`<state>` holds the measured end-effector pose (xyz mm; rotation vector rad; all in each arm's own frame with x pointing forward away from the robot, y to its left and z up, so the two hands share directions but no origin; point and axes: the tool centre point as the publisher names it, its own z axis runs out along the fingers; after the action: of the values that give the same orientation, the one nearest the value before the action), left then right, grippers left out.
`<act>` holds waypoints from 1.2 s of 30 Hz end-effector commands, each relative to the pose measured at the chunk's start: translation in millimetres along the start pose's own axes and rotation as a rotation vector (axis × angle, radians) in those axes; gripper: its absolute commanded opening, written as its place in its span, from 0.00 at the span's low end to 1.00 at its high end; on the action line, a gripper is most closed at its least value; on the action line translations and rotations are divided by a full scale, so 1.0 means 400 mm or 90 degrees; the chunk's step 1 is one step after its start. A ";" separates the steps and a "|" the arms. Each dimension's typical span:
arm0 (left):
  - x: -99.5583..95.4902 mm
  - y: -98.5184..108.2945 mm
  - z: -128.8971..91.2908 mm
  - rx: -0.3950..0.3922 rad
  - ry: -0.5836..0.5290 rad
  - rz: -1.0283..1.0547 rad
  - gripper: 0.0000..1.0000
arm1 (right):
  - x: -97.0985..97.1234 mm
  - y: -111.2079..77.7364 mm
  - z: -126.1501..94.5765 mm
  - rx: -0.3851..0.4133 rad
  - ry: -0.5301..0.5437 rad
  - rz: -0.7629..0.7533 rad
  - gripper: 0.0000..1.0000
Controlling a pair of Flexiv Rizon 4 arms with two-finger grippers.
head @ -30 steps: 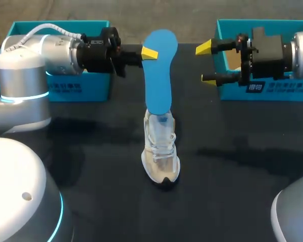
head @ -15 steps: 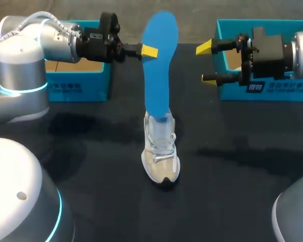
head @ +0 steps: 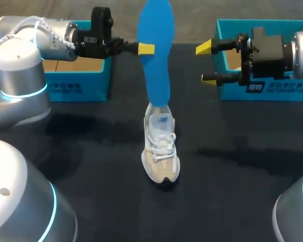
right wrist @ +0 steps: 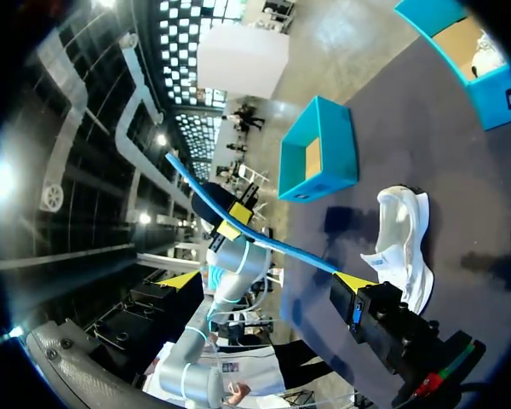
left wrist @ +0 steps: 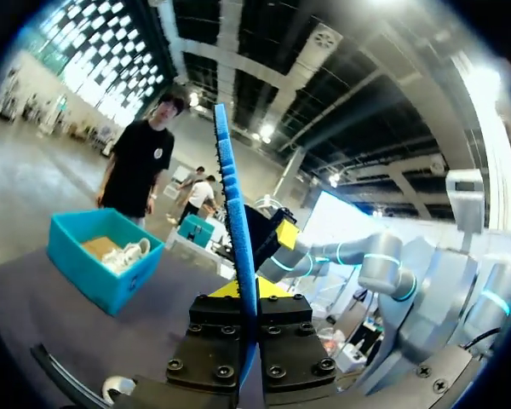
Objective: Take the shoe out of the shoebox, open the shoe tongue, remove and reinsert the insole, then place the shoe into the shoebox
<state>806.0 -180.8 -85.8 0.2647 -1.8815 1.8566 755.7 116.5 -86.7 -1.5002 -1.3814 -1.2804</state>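
Blue insole pinched upright in left gripper, lower end in the air above white shoe, right gripper wide open, empty

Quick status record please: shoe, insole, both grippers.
shoe: white and beige sneaker standing on black table, toe toward the head camera
insole: blue foam insole, upright, lower end in the air above the sneaker
left: left gripper shut on the insole, about mid-length
right: right gripper open, empty, in front of right teal shoebox
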 end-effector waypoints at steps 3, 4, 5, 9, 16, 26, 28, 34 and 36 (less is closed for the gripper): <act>-0.005 0.006 0.001 0.002 0.002 0.002 0.00 | 0.001 0.002 0.006 0.000 -0.001 0.000 1.00; -0.005 0.006 0.001 0.002 0.002 0.002 0.00 | 0.001 0.002 0.006 0.000 -0.001 0.000 1.00; -0.005 0.006 0.001 0.002 0.002 0.002 0.00 | 0.001 0.002 0.006 0.000 -0.001 0.000 1.00; -0.005 0.006 0.001 0.002 0.002 0.002 0.00 | 0.001 0.002 0.006 0.000 -0.001 0.000 1.00; -0.039 0.019 -0.011 -0.014 0.036 0.418 0.00 | 0.001 0.002 0.006 0.000 -0.001 0.000 1.00; -0.077 -0.004 -0.013 -0.019 0.042 0.863 0.00 | 0.001 0.002 0.006 0.000 -0.001 0.000 1.00; -0.083 -0.008 -0.014 -0.023 0.052 0.965 0.00 | 0.001 0.002 0.006 0.000 -0.001 0.000 1.00; -0.093 -0.016 -0.012 0.001 0.032 1.084 0.00 | 0.001 0.002 0.006 0.000 -0.001 0.000 1.00; -0.093 -0.016 -0.012 0.001 0.032 1.084 0.00 | 0.001 0.002 0.006 0.000 -0.001 0.000 1.00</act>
<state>840.4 -182.9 -95.4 -0.6824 -2.1578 2.3120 756.1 116.1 -86.5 -1.4996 -1.3819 -1.2792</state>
